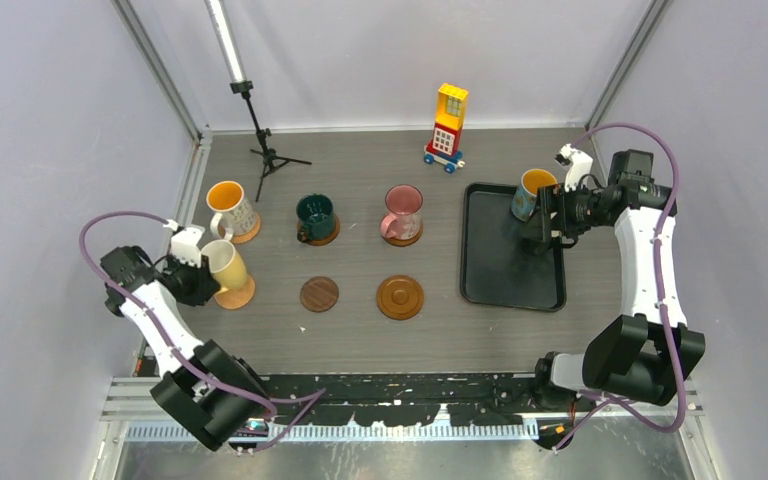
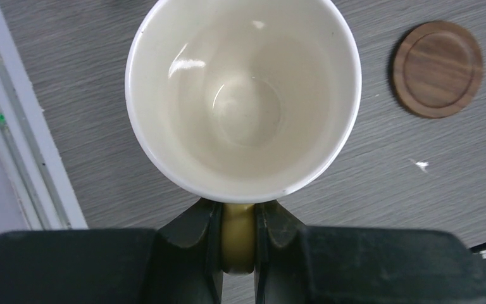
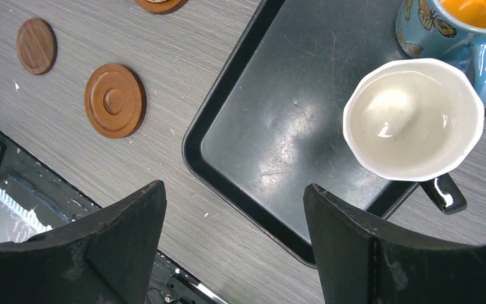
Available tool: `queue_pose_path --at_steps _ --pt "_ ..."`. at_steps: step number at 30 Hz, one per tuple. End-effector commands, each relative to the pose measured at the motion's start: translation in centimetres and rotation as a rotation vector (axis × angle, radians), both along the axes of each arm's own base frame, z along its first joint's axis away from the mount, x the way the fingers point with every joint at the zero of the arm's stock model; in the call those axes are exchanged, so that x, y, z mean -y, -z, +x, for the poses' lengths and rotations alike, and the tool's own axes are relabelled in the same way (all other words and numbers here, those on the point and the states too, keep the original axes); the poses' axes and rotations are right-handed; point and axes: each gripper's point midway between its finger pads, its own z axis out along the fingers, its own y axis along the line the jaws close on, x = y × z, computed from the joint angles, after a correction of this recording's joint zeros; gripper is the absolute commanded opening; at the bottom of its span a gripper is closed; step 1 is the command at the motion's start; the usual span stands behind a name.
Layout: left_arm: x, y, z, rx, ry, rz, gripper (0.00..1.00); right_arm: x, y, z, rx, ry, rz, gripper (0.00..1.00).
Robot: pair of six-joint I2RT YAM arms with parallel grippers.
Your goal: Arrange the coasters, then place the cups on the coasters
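Note:
My left gripper [image 2: 237, 218] is shut on the handle of the pale yellow cup [image 2: 243, 95]. In the top view this cup [image 1: 225, 265] stands over an orange-brown coaster [image 1: 241, 295] at the left; I cannot tell if it touches. The white cup [image 1: 230, 207], dark green cup [image 1: 316, 215] and pink cup [image 1: 402, 210] each sit on a coaster. Two coasters lie bare: a dark one [image 1: 319, 294] and an orange-brown one [image 1: 400, 297]. My right gripper [image 3: 233, 187] hangs open and empty above the right part of the black tray [image 3: 272, 145], short of the cream cup [image 3: 413, 120] and blue cup [image 3: 474, 44].
The black tray [image 1: 495, 275] lies right of the coasters. A yellow-red toy block tower [image 1: 447, 125] stands at the back. A small black tripod [image 1: 265, 150] with a light bar stands at the back left. Metal frame rails run along the table's left edge [image 2: 22, 145].

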Motion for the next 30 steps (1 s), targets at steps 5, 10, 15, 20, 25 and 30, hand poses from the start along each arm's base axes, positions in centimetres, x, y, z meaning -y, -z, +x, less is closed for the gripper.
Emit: queue_pose_path --at_steps 5,10,15,20,25,30 --pt "-1.9 -0.4 1.1 0.133 0.114 0.103 0.00 -0.1 -1.2 0.3 0.064 0.018 -0.006 0.84" --pt "-2.2 0.7 0.9 0.120 0.127 0.121 0.00 -0.2 -0.9 0.2 0.058 0.023 -0.005 0.84" --pt "-2.0 1.2 0.8 0.119 0.147 0.117 0.00 -0.1 -0.7 0.1 0.059 0.030 -0.009 0.84" --pt "-2.1 1.9 1.0 0.110 0.145 0.106 0.00 -0.1 -0.7 -0.2 0.057 0.036 -0.009 0.84" --pt "-2.4 2.2 1.4 0.124 0.155 0.115 0.00 -0.2 -0.7 -0.4 0.057 0.037 -0.012 0.84" --pt "-2.9 2.5 1.8 0.127 0.148 0.112 0.00 -0.2 -0.6 -0.6 0.049 0.039 -0.012 0.84"
